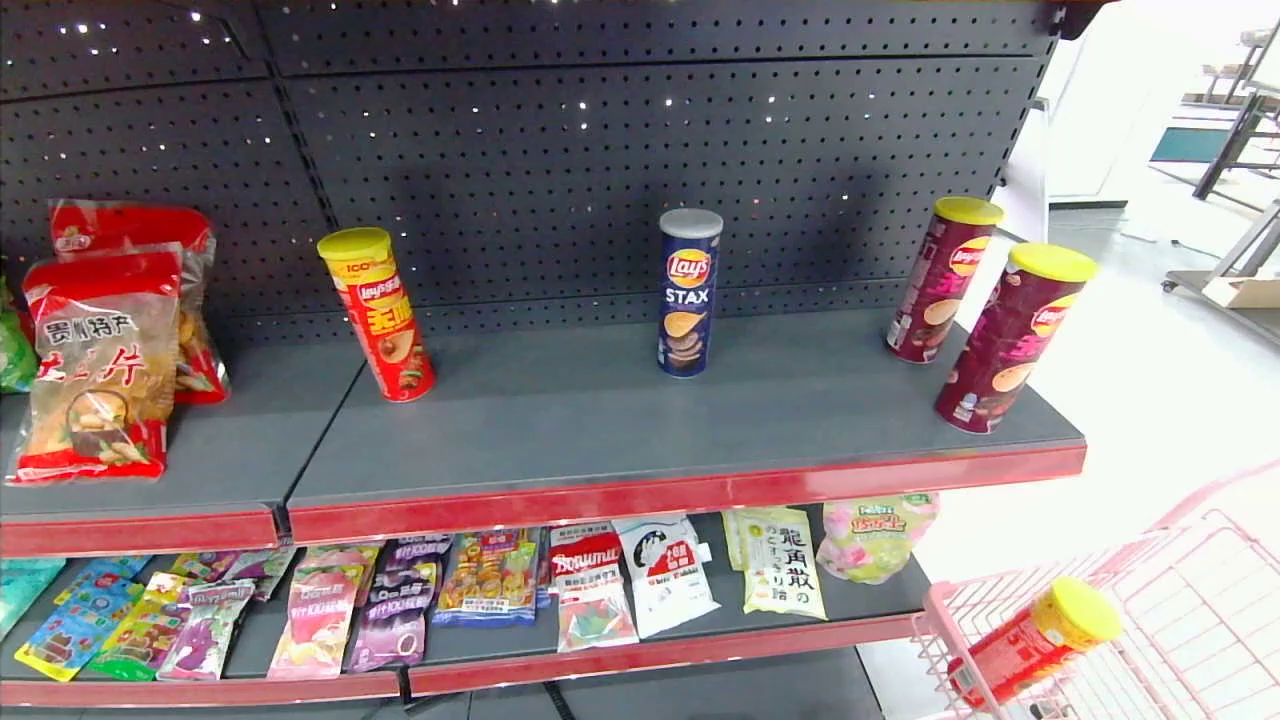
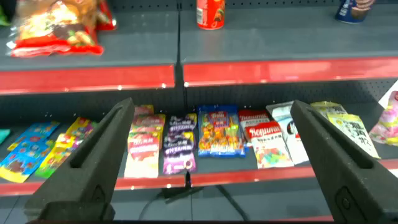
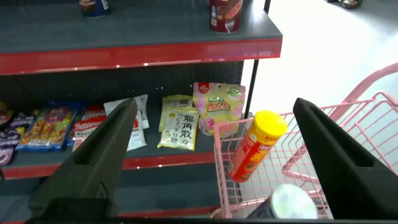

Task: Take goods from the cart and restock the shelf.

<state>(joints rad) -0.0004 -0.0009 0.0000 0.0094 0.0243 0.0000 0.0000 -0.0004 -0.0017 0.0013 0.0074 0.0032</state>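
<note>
- We saw the left tool [image 2: 211, 106] released, jaws wide.
- The right tool [image 3: 216, 102] was likewise released, facing the cart [image 1: 1190, 600].
- The red can [image 1: 1035, 640] lay tilted in the cart, at four o'clock from the shelf [image 1: 560, 420].

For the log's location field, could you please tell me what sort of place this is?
Probably a shop aisle, or a mock-up of one: a pegboard-backed shelf holds upright crisp cans above snack packets, and a pink wire cart with a red can stands beside it.
</note>
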